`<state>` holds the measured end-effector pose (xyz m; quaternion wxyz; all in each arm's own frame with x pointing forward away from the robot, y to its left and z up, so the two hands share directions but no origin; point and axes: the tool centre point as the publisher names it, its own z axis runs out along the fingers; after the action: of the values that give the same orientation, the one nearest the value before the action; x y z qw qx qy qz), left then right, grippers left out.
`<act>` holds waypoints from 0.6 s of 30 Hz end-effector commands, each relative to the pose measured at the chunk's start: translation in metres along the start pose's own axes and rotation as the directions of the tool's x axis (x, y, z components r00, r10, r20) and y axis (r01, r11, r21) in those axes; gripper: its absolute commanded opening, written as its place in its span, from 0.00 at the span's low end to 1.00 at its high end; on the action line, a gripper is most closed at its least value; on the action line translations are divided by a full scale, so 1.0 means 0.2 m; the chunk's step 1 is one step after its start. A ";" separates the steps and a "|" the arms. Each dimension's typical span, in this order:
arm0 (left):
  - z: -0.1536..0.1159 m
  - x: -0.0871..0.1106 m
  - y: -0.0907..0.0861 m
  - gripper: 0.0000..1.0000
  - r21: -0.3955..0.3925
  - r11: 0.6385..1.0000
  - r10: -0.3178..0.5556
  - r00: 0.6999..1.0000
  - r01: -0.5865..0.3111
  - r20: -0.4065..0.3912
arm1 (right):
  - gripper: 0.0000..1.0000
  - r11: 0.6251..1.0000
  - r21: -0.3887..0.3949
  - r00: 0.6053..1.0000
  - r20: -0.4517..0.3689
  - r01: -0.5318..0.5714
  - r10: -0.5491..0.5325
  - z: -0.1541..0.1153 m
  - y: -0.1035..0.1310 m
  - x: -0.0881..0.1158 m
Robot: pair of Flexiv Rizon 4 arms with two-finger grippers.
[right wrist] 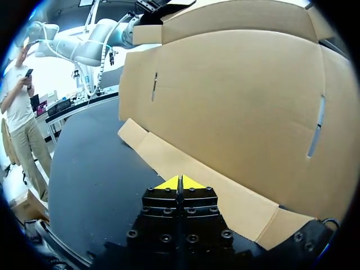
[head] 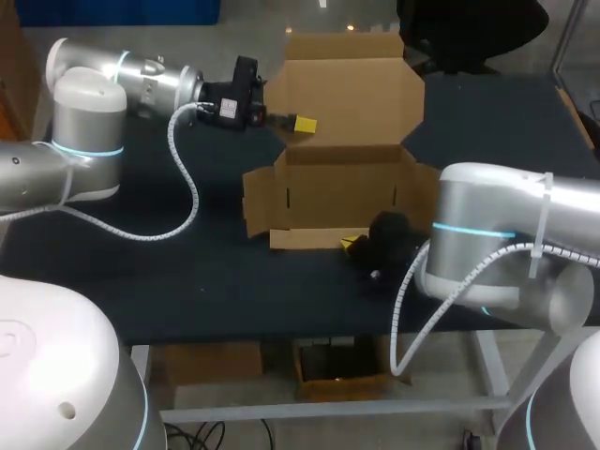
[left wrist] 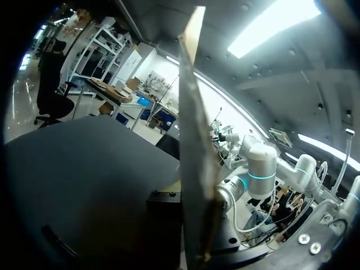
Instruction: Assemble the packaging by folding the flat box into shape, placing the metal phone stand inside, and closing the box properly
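We have the box (head: pixel 342 173) partly folded; loading and closing remain. Right gripper (right wrist: pixel 180 183) clenched empty at the front flap (right wrist: pixel 225 194); left gripper (head: pixel 302 123) grip: cannot tell.

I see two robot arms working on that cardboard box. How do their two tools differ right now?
The left tool sits high, at the left edge of the box's upright lid. The right tool is low by the table, at the front flap. The left tool's camera sees cardboard edge-on, while the right tool's camera sees its broad face. Both are at the same box.
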<state>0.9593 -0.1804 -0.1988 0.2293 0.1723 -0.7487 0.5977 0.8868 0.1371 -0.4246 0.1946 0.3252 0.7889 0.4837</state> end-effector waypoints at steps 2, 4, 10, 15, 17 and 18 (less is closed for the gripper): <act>0.00 -0.02 0.00 0.00 -0.005 1.000 -0.001 1.000 0.001 -0.011 | 0.00 1.000 -0.001 1.000 0.007 -0.003 0.003 0.02 -0.01 0.01; 0.00 -0.02 0.01 0.00 -0.007 1.000 -0.001 1.000 0.001 -0.011 | 0.00 1.000 0.001 1.000 0.005 -0.008 0.008 0.03 -0.01 0.01; 0.00 -0.01 0.02 0.00 -0.013 1.000 -0.002 1.000 0.002 -0.013 | 0.00 1.000 0.004 1.000 0.003 -0.016 0.016 0.03 -0.02 0.00; 0.01 -0.01 0.04 0.00 -0.017 1.000 -0.002 1.000 0.002 -0.013 | 0.00 1.000 0.008 1.000 0.002 -0.023 0.023 0.04 -0.03 0.00; 0.01 -0.01 0.04 0.00 -0.018 1.000 -0.002 1.000 0.001 -0.014 | 0.00 1.000 0.009 1.000 0.003 -0.026 0.026 0.04 -0.04 0.00; 0.01 -0.01 0.04 0.00 -0.018 1.000 -0.001 1.000 0.001 -0.014 | 0.00 1.000 0.009 1.000 0.002 -0.027 0.027 0.04 -0.04 0.00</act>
<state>0.9551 -0.1807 -0.2054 0.2347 0.1682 -0.7521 0.5924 0.8868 0.1378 -0.4305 0.1865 0.3363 0.7862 0.4837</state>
